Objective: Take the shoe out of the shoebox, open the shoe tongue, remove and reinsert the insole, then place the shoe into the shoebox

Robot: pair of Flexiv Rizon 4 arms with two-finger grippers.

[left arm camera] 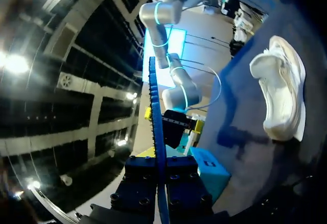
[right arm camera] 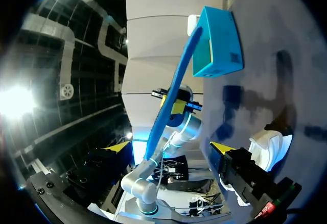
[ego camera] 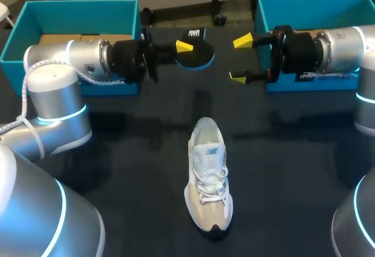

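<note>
Dark table (ego camera: 293,169) carries all task items. Left gripper (ego camera: 186,47) is clamped on the insole (ego camera: 196,51), holding it clear of the table with its ends turned toward the far and near sides. The right gripper's 2 fingers stand wide apart and empty, just short of the insole, probably staged for a handover or regrip. Shoe (ego camera: 208,178) lies nearer the robot, toe toward it, opening upward for reinsertion. Left box (ego camera: 70,11) and right box (ego camera: 310,5) flank the far edge.
</note>
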